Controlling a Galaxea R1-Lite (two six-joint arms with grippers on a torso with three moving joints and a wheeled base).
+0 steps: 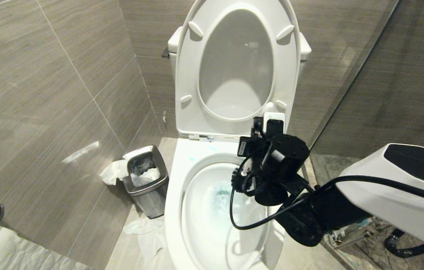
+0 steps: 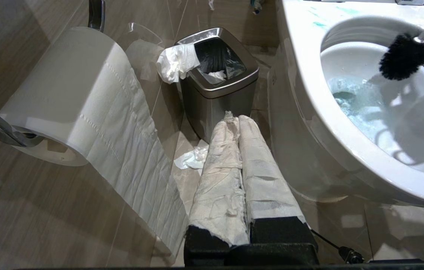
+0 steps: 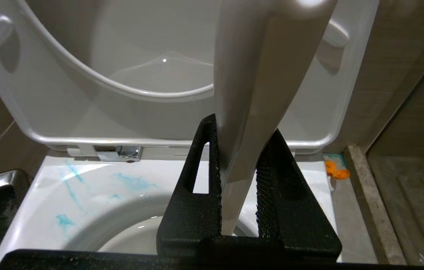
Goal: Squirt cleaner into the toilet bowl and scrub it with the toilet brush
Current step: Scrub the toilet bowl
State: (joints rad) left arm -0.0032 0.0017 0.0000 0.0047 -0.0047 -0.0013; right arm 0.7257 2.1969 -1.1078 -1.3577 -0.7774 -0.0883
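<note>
The white toilet bowl (image 1: pixel 174 195) stands open, its seat and lid (image 1: pixel 182 75) raised against the tank. My right gripper (image 1: pixel 268 129) (image 3: pixel 241 125) is over the bowl's right rear and is shut on the white handle of the toilet brush (image 3: pixel 256 75). The black bristle head (image 1: pixel 238 180) (image 2: pixel 406 56) hangs inside the bowl, just above the water. Cleaner shows as blue smears (image 3: pixel 133 182) on the rear rim and as a blue tint in the water (image 2: pixel 354 105). My left gripper (image 2: pixel 238 119), its fingers wrapped in white paper, is shut and empty, low beside the bowl's left side.
A steel-rimmed bin (image 1: pixel 152 204) (image 2: pixel 215 108) with tissue stands left of the bowl. Crumpled tissue (image 1: pixel 148 232) lies on the floor. A toilet paper roll (image 2: pixel 65 93) hangs on the left wall. A glass partition (image 1: pixel 346 93) stands close on the right. Small orange items (image 3: pixel 335 170) lie by the bowl's base.
</note>
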